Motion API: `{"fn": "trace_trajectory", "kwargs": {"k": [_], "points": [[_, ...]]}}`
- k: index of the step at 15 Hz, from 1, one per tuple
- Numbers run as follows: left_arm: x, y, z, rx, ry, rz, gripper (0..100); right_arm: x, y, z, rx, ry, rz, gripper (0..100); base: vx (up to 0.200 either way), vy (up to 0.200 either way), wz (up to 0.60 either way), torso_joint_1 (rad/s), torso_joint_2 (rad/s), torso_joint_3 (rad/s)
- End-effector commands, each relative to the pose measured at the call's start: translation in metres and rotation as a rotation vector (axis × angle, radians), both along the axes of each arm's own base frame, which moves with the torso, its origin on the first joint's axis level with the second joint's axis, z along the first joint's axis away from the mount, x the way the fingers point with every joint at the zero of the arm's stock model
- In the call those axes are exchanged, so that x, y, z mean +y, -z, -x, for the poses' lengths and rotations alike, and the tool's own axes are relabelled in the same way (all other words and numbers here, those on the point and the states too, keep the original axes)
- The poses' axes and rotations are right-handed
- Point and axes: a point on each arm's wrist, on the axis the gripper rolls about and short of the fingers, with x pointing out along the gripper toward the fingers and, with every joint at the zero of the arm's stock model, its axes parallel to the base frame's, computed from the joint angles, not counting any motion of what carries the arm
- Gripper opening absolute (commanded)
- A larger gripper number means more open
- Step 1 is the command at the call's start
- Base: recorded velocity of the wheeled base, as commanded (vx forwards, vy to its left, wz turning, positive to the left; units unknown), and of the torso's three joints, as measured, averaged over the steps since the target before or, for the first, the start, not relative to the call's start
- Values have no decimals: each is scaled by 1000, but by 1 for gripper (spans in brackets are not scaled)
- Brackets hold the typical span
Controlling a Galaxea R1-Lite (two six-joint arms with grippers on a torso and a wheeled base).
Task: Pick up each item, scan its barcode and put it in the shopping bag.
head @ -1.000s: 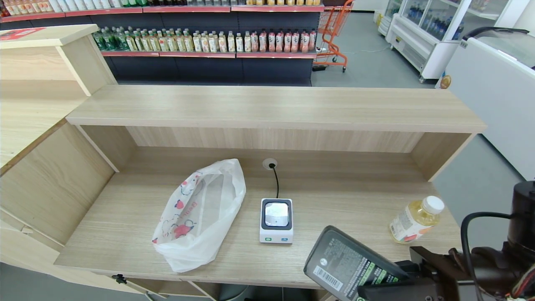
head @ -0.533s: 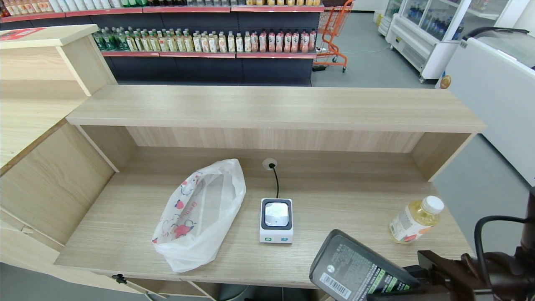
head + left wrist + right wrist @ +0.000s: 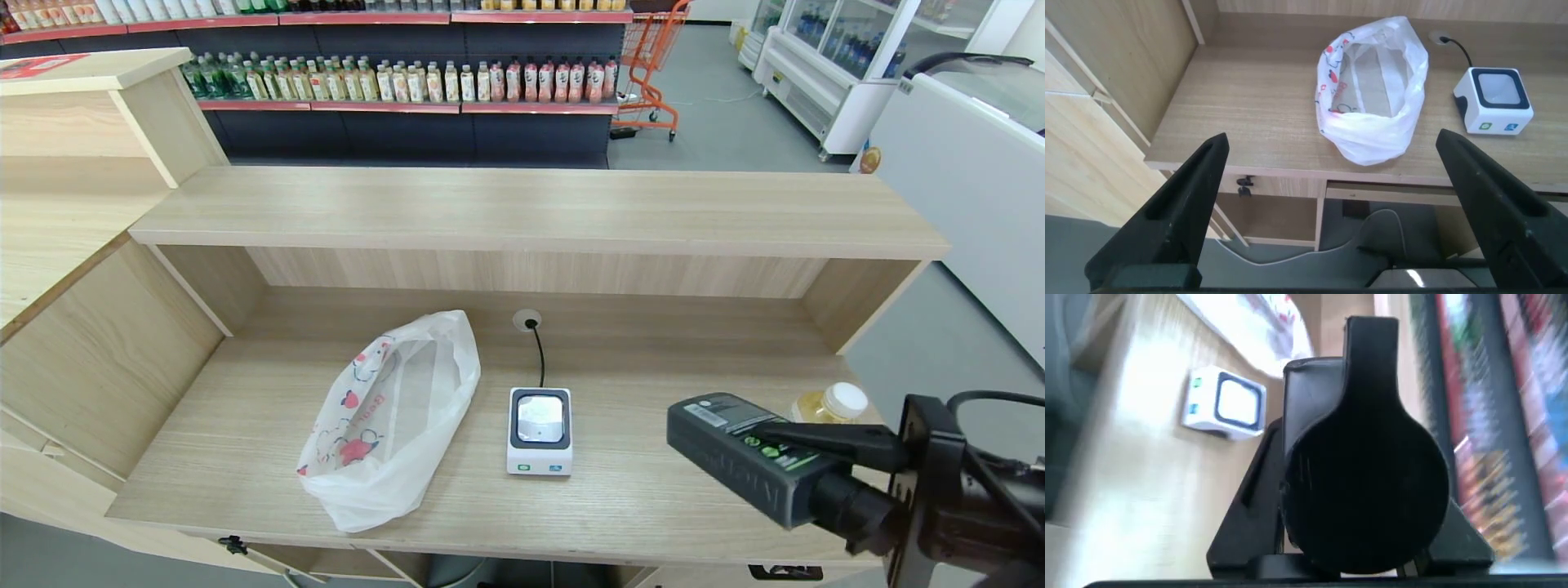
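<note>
Raised and turned since a second ago, the black bottle [image 3: 735, 461] no longer shows its barcode face low at the near edge. It now lies level above the right part of the tabletop [image 3: 245, 425], its blunt end pointing left toward the scanner [image 3: 540, 430]. The right end effector [image 3: 788, 469] is clamped on this bottle, with one dark finger lying along its top label. In the right wrist view the bottle's [image 3: 1364, 498] round dark end sits close to the lens, with the scanner [image 3: 1229, 404] beyond it.

The white scanner stands upright near the middle of the tabletop, window facing up. A black cable [image 3: 539, 355] runs from its back to a hole in the wood. Just to its left lies the shopping bag [image 3: 392, 416], white plastic with red print, its mouth open upward. The scanner stands between the bag and the held bottle.

A yellow drink bottle [image 3: 833, 402] with a white cap rests at the right end, mostly hidden behind the held bottle.

The left end effector [image 3: 1333, 140] hangs off the near edge of the tabletop, fingers spread wide, holding nothing.

A raised wooden ledge [image 3: 531, 208] overhangs the back.
</note>
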Motion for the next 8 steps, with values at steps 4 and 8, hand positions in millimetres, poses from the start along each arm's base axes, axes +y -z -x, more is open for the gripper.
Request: {"fn": "trace_trajectory", "kwargs": {"k": [4,8], "points": [[0,0,0,1,0,0,100,-37,-13,-39,890,705,-901,0,0,0,0,0,0,0],[0,0,0,1,0,0,100,-22,21,-94,1369,831,-1157,0,0,0,0,0,0,0]]}}
